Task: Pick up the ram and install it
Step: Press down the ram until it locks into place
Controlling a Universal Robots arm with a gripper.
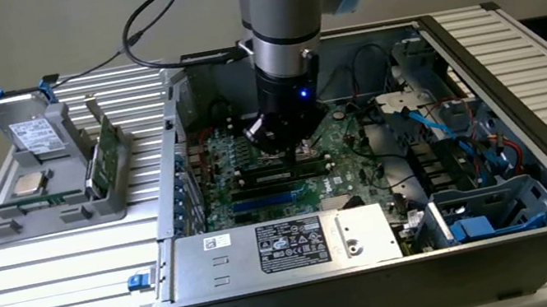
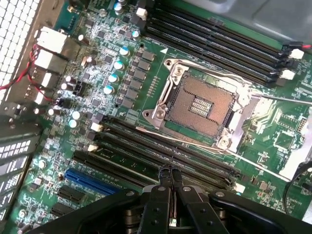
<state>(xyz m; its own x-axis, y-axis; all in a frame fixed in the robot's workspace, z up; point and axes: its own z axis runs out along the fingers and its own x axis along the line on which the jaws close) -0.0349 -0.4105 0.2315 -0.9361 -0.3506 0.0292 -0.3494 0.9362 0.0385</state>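
1. Nearest, in the exterior view, a silver power supply (image 1: pixel 283 248) lies across the front of the open computer case (image 1: pixel 541 159) on the tabletop (image 1: pixel 59 264).
2. Behind it, the ram (image 1: pixel 279 174) shows as a long, narrow strip with dark chips, lying along the black memory slots (image 2: pixel 146 151) of the motherboard (image 2: pixel 97 73).
3. Directly above it, the end effector (image 2: pixel 170 176) has its fingers pressed together, holding nothing, tips at the slots.
4. Beyond, the processor socket (image 2: pixel 200 105) is bare.

Gripper (image 1: pixel 289 144) tips hidden against motherboard (image 1: pixel 351 149); arm cut off above; sticker text on power supply (image 1: pixel 289 244) unreadable.
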